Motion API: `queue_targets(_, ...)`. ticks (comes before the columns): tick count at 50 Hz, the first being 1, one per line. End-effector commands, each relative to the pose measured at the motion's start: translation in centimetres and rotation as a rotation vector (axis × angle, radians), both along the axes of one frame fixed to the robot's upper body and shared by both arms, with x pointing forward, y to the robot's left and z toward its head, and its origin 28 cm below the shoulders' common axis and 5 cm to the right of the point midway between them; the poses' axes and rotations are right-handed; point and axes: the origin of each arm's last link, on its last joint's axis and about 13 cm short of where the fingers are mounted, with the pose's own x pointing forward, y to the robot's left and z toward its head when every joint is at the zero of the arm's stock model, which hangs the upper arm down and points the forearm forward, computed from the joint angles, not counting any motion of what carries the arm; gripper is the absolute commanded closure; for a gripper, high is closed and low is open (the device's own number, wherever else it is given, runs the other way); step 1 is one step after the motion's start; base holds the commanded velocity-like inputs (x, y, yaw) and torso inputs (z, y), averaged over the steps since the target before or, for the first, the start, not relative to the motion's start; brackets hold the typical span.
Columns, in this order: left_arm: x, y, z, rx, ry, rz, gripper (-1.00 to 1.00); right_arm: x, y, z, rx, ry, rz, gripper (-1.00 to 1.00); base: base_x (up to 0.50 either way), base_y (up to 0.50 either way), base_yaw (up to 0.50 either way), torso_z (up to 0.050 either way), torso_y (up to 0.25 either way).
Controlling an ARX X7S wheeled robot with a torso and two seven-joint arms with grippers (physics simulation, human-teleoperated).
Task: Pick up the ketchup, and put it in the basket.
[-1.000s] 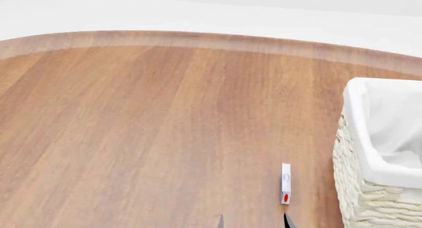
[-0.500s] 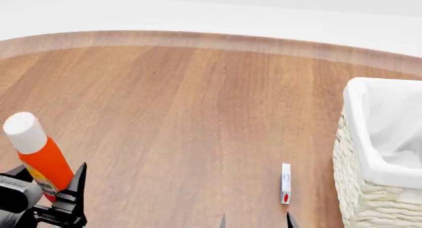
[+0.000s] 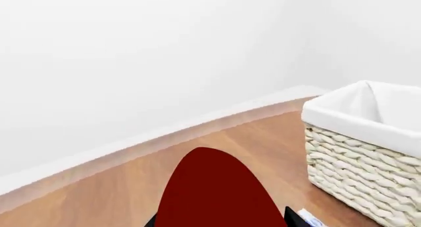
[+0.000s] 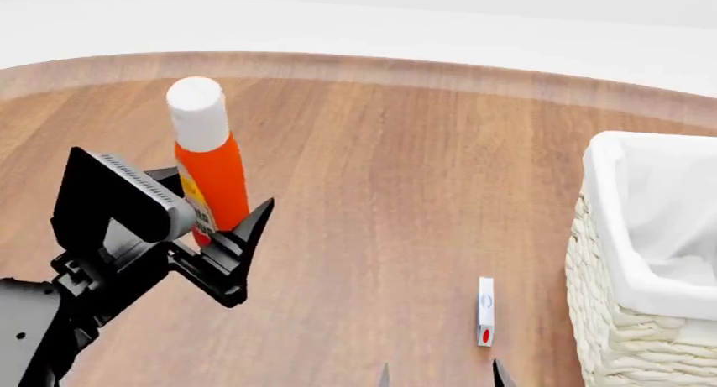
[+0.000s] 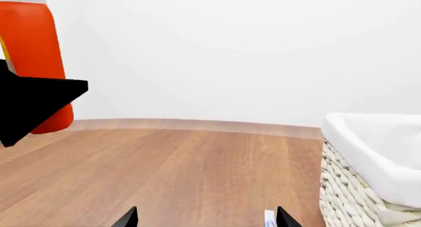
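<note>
Orange-red plastic ketchup (image 4: 213, 173), cylindrical white cap | clamped upright in left gripper (image 4: 220, 236) | well left of woven wicker basket (image 4: 627, 320) | right gripper (image 4: 439, 375) fingertips apart

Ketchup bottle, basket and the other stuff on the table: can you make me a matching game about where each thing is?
Things:
1. ketchup
2. basket
3. small white packet
4. right gripper

Places:
A. lying flat on the wooden table, just left of the basket
B. held upright in the left gripper, lifted above the table
C. only two dark fingertips showing at the bottom edge of the head view
D. standing at the right edge of the table, white cloth folded over its rim

Pairs: 1-B, 2-D, 3-A, 4-C
</note>
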Motion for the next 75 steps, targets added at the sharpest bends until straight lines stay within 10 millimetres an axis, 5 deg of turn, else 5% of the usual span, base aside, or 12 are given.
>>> queue_targets(1,3.9,-1.1,3.1,0.069,-0.052,-0.114,1.00,0.1,0.1,-0.2,-0.003,0.006,0.007,-1.00,0.00,0.00,0.00,0.000,0.000)
queue_targets(11,8.4,-1.9,4.7,0.103,-0.029,-0.135,1.00,0.2,0.0,-0.2,0.006,0.010,0.007,-1.00,0.00,0.00,0.00,0.000,0.001)
queue_targets(24,9.4,-3.1,5.9,0.041,-0.016,-0.185,1.00,0.2,0.1,-0.4,0.017,0.017,0.010,-1.00,0.00,0.00,0.00,0.000,0.000)
queue_targets(34,8.9,-3.5,4.0,0.060,-0.011,-0.265,1.00,0.5,0.0,-0.5,0.047,0.042,0.020,-1.00,0.00,0.00,0.00,0.000,0.001)
queue_targets(38,8.9,-3.4,3.8,0.025,-0.011,-0.282,1.00,0.5,-0.2,0.0,0.183,0.093,0.070,-1.00,0.00,0.00,0.00,0.000,0.000)
queue_targets(52,7.8,-3.3,2.2,0.047,0.002,-0.424,1.00,0.1,-1.7,5.8,0.159,0.156,0.051,-1.00,0.00,0.00,0.00,0.000,0.000)
queue_targets(66,8.2,-2.8,1.6,0.016,0.022,-0.461,1.00,-1.8,-3.3,15.6,0.237,0.193,0.176,-1.00,0.00,0.00,0.00,0.000,0.001)
queue_targets(75,8.3,-2.9,0.7,0.020,0.046,-0.470,1.00,-2.7,-3.0,19.4,0.209,0.157,0.221,-1.00,0.00,0.00,0.00,0.000,0.000)
